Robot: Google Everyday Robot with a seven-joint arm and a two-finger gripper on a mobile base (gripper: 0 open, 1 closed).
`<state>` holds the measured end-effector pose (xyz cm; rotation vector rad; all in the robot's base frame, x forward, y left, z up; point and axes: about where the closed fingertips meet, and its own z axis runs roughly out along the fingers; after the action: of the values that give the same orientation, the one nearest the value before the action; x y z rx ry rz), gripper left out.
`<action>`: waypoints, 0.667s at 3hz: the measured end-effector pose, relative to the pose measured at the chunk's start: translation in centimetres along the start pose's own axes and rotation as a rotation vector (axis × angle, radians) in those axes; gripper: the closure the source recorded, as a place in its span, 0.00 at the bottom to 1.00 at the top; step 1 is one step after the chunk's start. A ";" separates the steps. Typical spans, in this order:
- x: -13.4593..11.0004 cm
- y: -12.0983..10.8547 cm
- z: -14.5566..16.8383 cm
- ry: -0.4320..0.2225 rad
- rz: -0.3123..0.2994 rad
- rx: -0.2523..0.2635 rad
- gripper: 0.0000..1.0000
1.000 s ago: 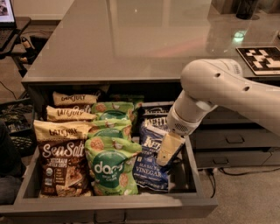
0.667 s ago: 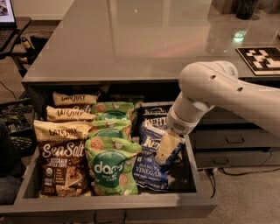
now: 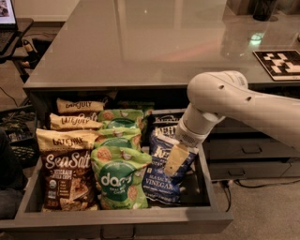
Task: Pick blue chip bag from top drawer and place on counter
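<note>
The top drawer [image 3: 140,224] stands pulled out below the counter [image 3: 140,42], a glossy grey slab. In its right column a dark blue chip bag [image 3: 161,185] with "Vinegar" lettering lies at the front, and another blue bag [image 3: 161,123] lies behind it. My gripper [image 3: 175,160] reaches down from the white arm [image 3: 220,101] into the drawer. Its cream tip rests against the upper part of the front blue bag. Part of that bag's lettering is hidden behind the gripper.
Green "dang" bags [image 3: 119,180] fill the middle column and brown-and-cream "Sea Salt" bags [image 3: 65,180] the left. Narrower grey drawers with dark handles [image 3: 248,150] are at the right. A black-and-white tag board [image 3: 281,63] and a dark cup [image 3: 262,9] sit on the counter's far right.
The arm and gripper have shifted slightly left over the front blue bag. The bags have not visibly moved.
</note>
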<state>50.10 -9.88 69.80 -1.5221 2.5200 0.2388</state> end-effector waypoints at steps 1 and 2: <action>-0.2 -0.2 0.9 0.008 0.006 -0.011 0.08; 0.2 -0.6 2.7 0.029 0.023 -0.036 0.14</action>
<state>50.74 -9.69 67.15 -1.5211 2.5701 0.2687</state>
